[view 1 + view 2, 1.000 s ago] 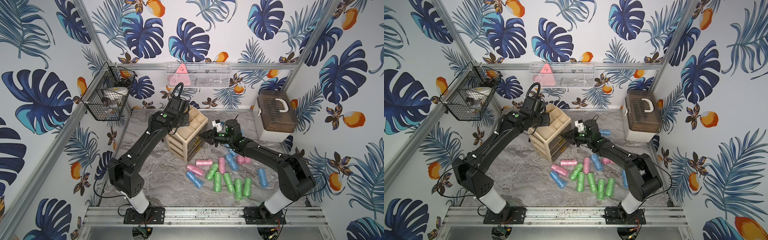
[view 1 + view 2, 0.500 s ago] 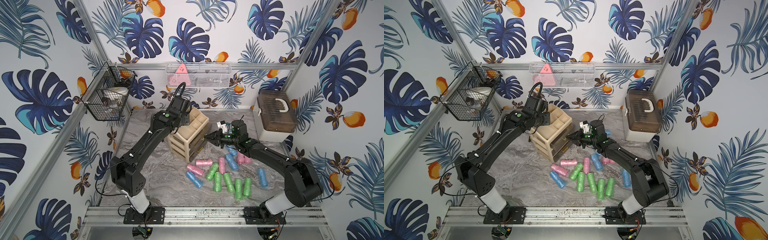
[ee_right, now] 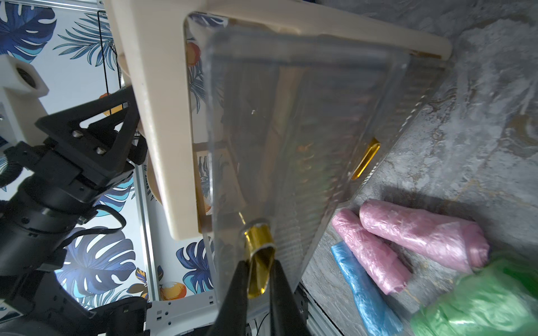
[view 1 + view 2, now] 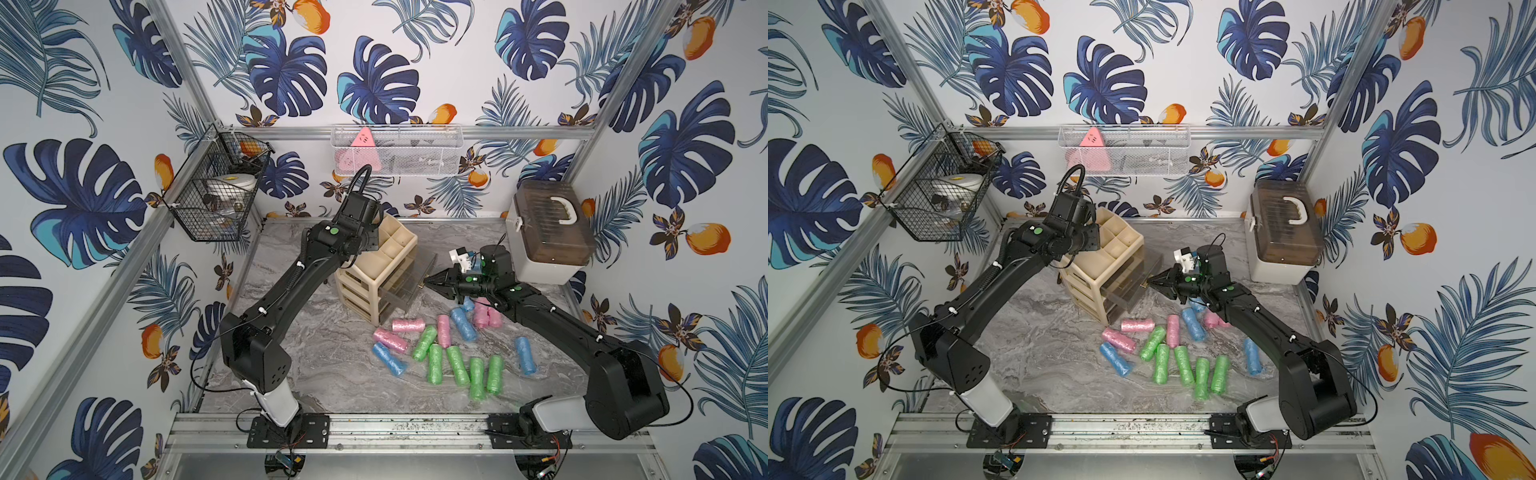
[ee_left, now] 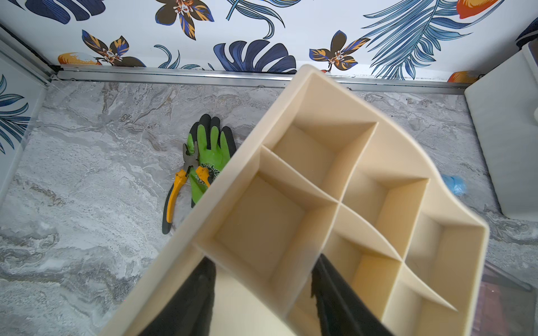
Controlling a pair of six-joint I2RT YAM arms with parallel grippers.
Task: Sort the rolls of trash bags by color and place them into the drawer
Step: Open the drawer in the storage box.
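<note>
A cream drawer unit [image 4: 374, 270] [image 4: 1100, 257] stands at the back of the marble table. Its clear top drawer [image 4: 409, 278] [image 3: 291, 131] is slid part way out. My right gripper [image 4: 426, 284] [image 4: 1148, 284] [image 3: 259, 267] is shut on that drawer's gold handle [image 3: 259, 247]. My left gripper [image 4: 370, 245] [image 5: 263, 270] is part open at the unit's open top tray [image 5: 320, 174]. Pink rolls [image 4: 405, 325] [image 3: 422, 232], blue rolls [image 4: 388, 359] [image 3: 364, 285] and green rolls [image 4: 457, 365] [image 3: 480, 305] lie loose in front of the unit.
A green work glove [image 5: 209, 157] and orange-handled pliers [image 5: 180, 186] lie behind the unit. A white box with a brown lid [image 4: 548, 232] stands at the back right. A black wire basket [image 4: 216, 195] and a white mesh shelf [image 4: 395, 149] hang on the walls.
My right gripper has moved to the right with the gold handle, and the clear drawer has slid further out. My left gripper has barely moved at the unit's top.
</note>
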